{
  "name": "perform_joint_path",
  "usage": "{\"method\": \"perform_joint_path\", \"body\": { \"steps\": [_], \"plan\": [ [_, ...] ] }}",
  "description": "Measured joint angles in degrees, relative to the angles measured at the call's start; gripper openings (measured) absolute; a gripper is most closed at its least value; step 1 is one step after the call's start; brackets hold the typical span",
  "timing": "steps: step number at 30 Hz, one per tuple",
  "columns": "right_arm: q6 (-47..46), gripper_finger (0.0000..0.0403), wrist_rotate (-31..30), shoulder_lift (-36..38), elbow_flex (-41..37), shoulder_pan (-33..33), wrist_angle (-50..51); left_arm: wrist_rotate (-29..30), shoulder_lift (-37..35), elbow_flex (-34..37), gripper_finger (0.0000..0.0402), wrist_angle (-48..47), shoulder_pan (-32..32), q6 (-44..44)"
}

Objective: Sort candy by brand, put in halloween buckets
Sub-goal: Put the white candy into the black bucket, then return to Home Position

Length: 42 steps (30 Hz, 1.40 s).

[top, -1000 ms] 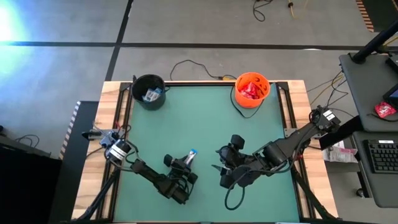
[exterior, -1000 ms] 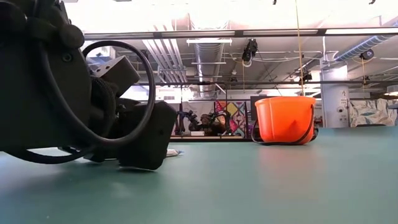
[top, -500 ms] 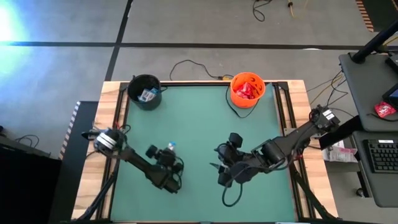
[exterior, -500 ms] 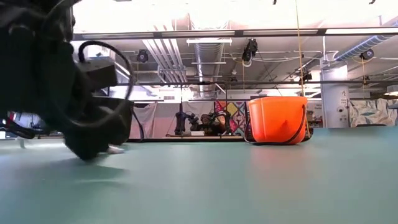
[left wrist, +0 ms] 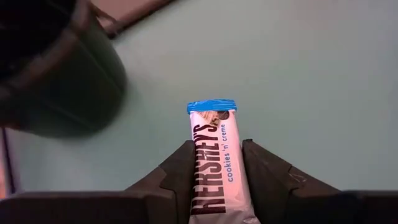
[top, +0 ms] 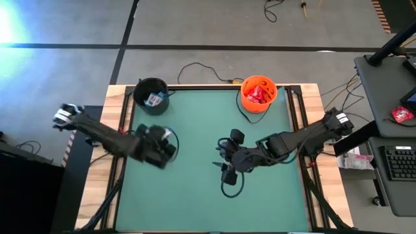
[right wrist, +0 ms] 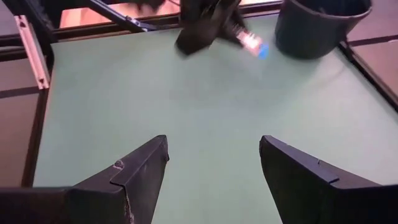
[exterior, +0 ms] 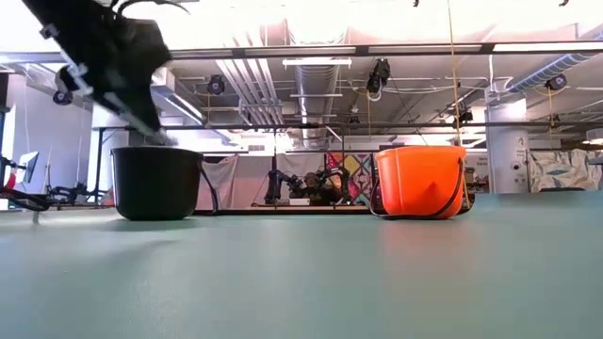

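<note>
A white-and-blue candy bar [left wrist: 214,163] is in my left gripper [left wrist: 214,146], which is shut on it and hangs above the table's left part [top: 162,140], just short of the black bucket [top: 153,95]. That bucket holds white-and-blue candy [top: 156,99]. The orange bucket [top: 260,93] at the far edge holds red packets [top: 260,95]. My right gripper [right wrist: 214,163] stands open with nothing between its fingers, above the middle of the table [top: 222,167]. My left gripper pinches the bar by its two long edges [left wrist: 194,163] between its two fingers. The fingers lie along the bar and slant downward toward the table's far side. The bar's blue-edged end [left wrist: 212,106] sticks out past the fingertips. The bar is lifted clear of the table.
Green mat [top: 201,120] lies bare between the two buckets and in front of them. Wooden rails [top: 117,117] run along the table's sides. A cable loop [top: 229,188] hangs under my right arm. A desk with a keyboard [top: 396,162] stands to the right.
My left gripper has risen from the table's near middle and gone toward the left and far edges, up to the black bucket, still shut on the bar, which is lifted clear of the table. My right gripper has shifted a little toward the table's left, still open.
</note>
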State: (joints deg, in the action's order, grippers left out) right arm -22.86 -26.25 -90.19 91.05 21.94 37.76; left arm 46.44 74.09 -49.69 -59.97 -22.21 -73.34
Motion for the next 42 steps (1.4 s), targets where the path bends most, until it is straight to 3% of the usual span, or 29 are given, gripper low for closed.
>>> {"method": "perform_joint_path", "body": {
  "steps": [4,8,11,14,17,20,29,37,42],
  "plan": [
    [2.6,0.0247,2.9,0.0,0.0,-2.3,-0.7,0.1,-10.8,-0.6,0.0103,-0.1,9.3,10.9],
    [7.2,0.0247,2.4,0.2,0.0,-4.6,-2.9,-2.3,-18.9,-0.9,0.0103,0.7,24.1,26.1],
    [11.4,0.0247,3.0,0.2,0.0,-6.2,-6.5,-9.6,-22.4,-0.2,0.0103,3.8,38.0,37.3],
    [13.2,0.0247,7.3,0.3,0.0,-8.3,-8.6,-20.7,-23.2,2.0,0.0103,9.9,51.1,47.4],
    [13.8,0.0247,11.0,0.3,0.0,-10.2,-8.6,-30.0,-21.9,4.5,0.0103,15.3,61.3,51.8],
    [13.9,0.0247,11.7,0.2,0.0,-11.5,-7.8,-33.4,-19.2,6.4,0.0103,17.1,68.0,53.5],
    [14.7,0.0247,15.2,0.5,0.0,-12.2,-7.6,-33.5,-11.9,6.4,0.0113,21.7,73.2,56.4],
    [15.7,0.0247,15.8,1.4,-0.1,-12.2,-8.4,-32.4,-8.5,2.1,0.0163,24.5,73.2,58.0],
    [18.4,0.0247,15.8,4.1,-3.9,-11.1,-12.1,-34.4,-11.6,-1.0,0.0205,24.3,72.9,60.2]
  ]
}}
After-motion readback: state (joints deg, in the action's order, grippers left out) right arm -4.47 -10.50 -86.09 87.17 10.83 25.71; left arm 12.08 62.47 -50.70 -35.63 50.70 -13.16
